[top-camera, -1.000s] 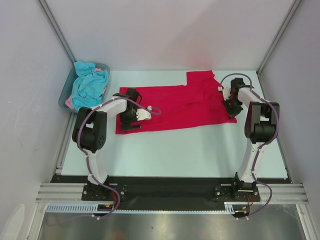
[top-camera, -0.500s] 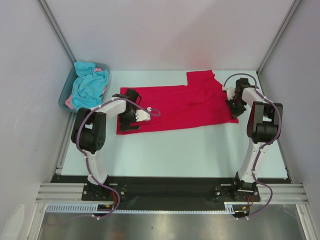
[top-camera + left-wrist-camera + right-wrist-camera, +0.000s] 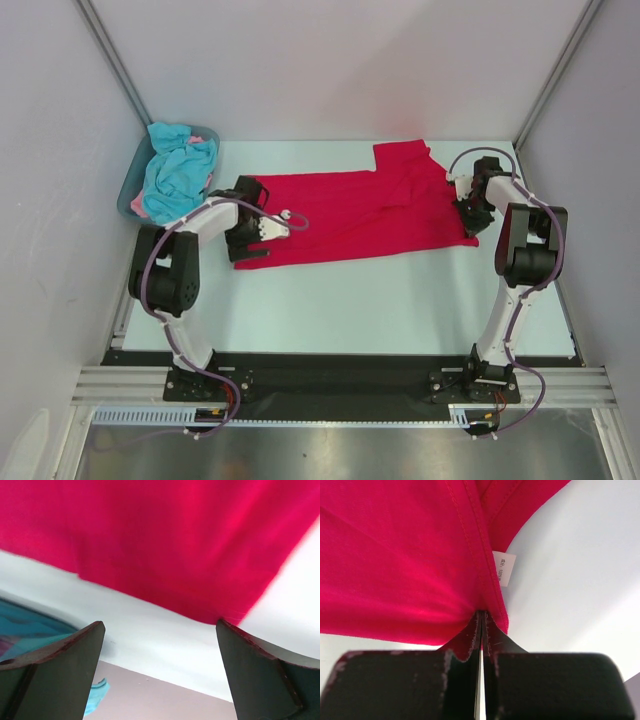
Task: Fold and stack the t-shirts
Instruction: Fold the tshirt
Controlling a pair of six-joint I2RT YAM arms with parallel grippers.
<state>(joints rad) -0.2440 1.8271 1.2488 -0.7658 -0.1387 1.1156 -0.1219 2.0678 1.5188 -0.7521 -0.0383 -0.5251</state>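
Observation:
A crimson red t-shirt lies spread across the back of the table. My right gripper is shut on its right-hand hem, and in the right wrist view the cloth bunches into the closed gripper, with a white label just above. My left gripper hovers open over the shirt's left end. In the left wrist view the shirt's edge lies beyond the wide gripper, nothing between its fingers. More t-shirts, turquoise with some pink showing, are heaped in the tub.
The grey-blue tub stands at the back left against the side wall. Metal frame posts rise at both back corners. White table stretches between the shirt and the arm bases.
My left gripper has shifted left toward the shirt's left edge, its arm swinging outward. My right gripper has drawn the hem slightly to the right.

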